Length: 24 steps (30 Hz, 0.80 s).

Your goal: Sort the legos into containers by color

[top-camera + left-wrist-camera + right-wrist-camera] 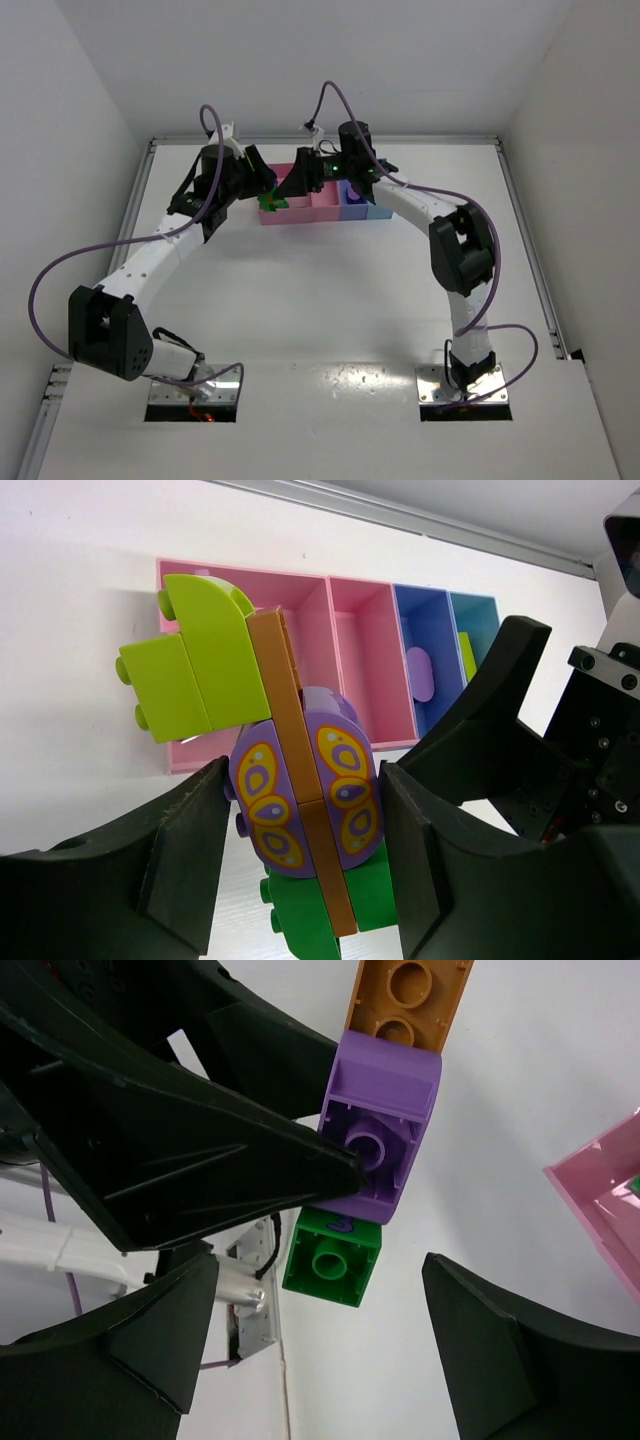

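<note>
We see the left gripper [300,825] squeezing a clump of legos [300,780] tight between its two black fingers [180,860]. The left wrist view shows the clump best. There is a purple brick [345,780] with yellow butterfly wings painted on it. A thin orange piece [275,680] runs down its middle. Yellow-green bricks [200,670] stick out at the top, and a green brick [300,920] sits at the bottom. Behind the clump we see the trays [190,758] in a row: a wide pink tray [310,650], a narrow pink tray [360,650], a purple-blue tray [425,620] with a purple piece [420,673] in it, and a light blue tray [482,615] with a yellow-green piece [466,652] in it. The right wrist view shows us the other side of the clump, where the bricks are hollow with round tubes inside. There the right gripper [315,1290] has its fingers wide apart and holds nothing. The green brick hangs between them and touches neither. In the top view we see both arms meeting over the pink trays, near the far edge of the table [330,300]. From there the clump is tiny, and we can only make out a bit of green.
</note>
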Motion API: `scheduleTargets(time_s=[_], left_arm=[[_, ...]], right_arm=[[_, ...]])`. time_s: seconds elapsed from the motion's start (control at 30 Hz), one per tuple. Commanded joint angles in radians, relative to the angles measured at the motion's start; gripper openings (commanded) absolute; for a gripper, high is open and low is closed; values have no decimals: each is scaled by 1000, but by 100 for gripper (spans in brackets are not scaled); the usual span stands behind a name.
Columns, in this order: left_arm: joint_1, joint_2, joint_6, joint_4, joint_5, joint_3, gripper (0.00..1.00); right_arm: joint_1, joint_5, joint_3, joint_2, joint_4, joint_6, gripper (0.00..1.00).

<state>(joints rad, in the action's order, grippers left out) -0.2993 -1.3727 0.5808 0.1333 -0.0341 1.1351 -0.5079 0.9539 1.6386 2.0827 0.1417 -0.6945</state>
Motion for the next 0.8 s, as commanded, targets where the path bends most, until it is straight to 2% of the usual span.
scheduleTargets(time_s=[0.0,0.1,0.23,0.27,0.33,0.37,0.43,0.47,0.53,0.57,0.77], left_arm=[[2,37,-4,-50,-9,32,0],[2,46,-4,-50,0,23,0],[2,46,-4,-50,11,23,0],[2,55,-4,-50,11,23,0],[2,55,-4,-50,20,23,0],[2,55,-4,-50,20,23,0],[2,55,-4,-50,11,14,0],[2,55,-15,-50,11,14,0],[2,66,-15,-50,-9,3,0],[2,66,-25,-50,-9,-6,0],[2,86,-25,-6,-108,-35,0]], right_arm=[[-17,29,52,20,64,-23,84],[-26,29,61,42,64,-23,84],[-26,29,61,53,84,-23,70],[-26,29,61,53,94,-23,59],[-35,40,61,63,113,-23,53],[-35,51,61,63,113,-23,42],[-35,60,61,63,124,-33,28],[-35,60,61,63,124,-33,14],[-24,60,47,53,133,-33,3],[-24,60,31,28,133,-33,0],[42,89,-32,-45,151,-33,0]])
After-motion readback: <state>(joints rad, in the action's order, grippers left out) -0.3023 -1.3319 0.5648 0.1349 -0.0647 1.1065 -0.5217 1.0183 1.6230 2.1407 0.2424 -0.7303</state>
